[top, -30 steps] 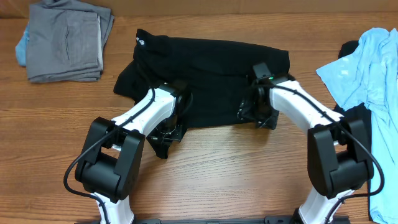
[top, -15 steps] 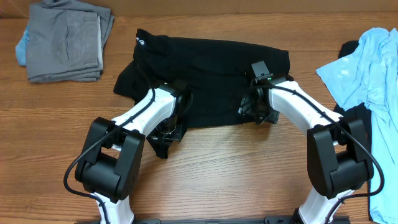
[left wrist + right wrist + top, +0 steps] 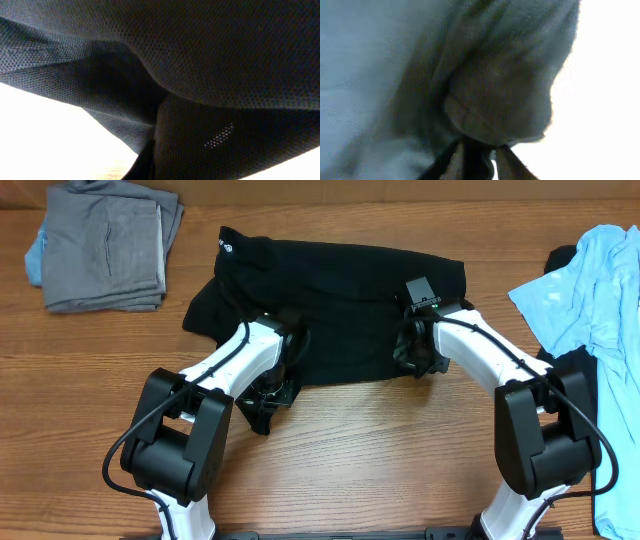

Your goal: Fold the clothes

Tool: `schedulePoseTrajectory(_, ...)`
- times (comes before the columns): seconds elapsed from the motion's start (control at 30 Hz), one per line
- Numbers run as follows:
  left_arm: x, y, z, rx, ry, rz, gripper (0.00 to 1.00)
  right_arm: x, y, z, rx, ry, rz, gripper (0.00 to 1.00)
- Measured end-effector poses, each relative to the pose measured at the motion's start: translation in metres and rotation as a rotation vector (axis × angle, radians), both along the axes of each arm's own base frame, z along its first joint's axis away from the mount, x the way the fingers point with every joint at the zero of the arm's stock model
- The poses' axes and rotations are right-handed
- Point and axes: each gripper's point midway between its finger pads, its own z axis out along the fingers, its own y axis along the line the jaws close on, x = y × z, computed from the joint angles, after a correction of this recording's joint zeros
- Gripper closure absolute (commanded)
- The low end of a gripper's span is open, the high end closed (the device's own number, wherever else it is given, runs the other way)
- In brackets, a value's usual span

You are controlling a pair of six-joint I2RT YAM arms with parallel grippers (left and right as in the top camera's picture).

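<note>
The right gripper (image 3: 408, 358) sits on the black garment (image 3: 340, 285) at its near edge, toward the right end. In the right wrist view the fingers (image 3: 510, 167) are closing on a bunched fold of the garment (image 3: 490, 95), which gathers down to a narrow point between them.

The left gripper (image 3: 268, 395) is at the near edge of the same garment, toward its left end, where a dark flap of cloth hangs past the edge onto the wood. The left wrist view is filled with black mesh cloth (image 3: 210, 70) draped close over the lens. This gripper is clamped, not released.

Both white arms reach in from the near side of the garment and bend inward over it.

The garment lies spread out on the wooden table (image 3: 380, 450), its long side running left to right, with a small white mark at its far left corner.

A folded stack of grey clothes (image 3: 105, 245) lies well to the left of the garment. A crumpled light blue shirt (image 3: 590, 300) lies well to its right, on top of more dark cloth (image 3: 565, 365).
</note>
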Motion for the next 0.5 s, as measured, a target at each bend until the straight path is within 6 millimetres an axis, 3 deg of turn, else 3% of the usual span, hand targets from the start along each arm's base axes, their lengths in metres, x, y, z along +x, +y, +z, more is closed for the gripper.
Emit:
schedulePoseTrajectory(0.13,-0.001,0.002,0.001,0.013,0.001,0.015,0.96,-0.012,-0.022,0.000,-0.063,0.050,-0.070,0.96)
schedulePoseTrajectory(0.33,-0.005,0.032,0.007,0.131,0.007,0.087,0.96,-0.028,-0.074,0.002,-0.115,0.115,-0.280,0.96)
schedulePoseTrajectory(0.5,-0.003,0.057,0.010,0.168,0.014,0.172,0.96,-0.040,-0.100,0.003,-0.119,0.164,-0.394,0.96)
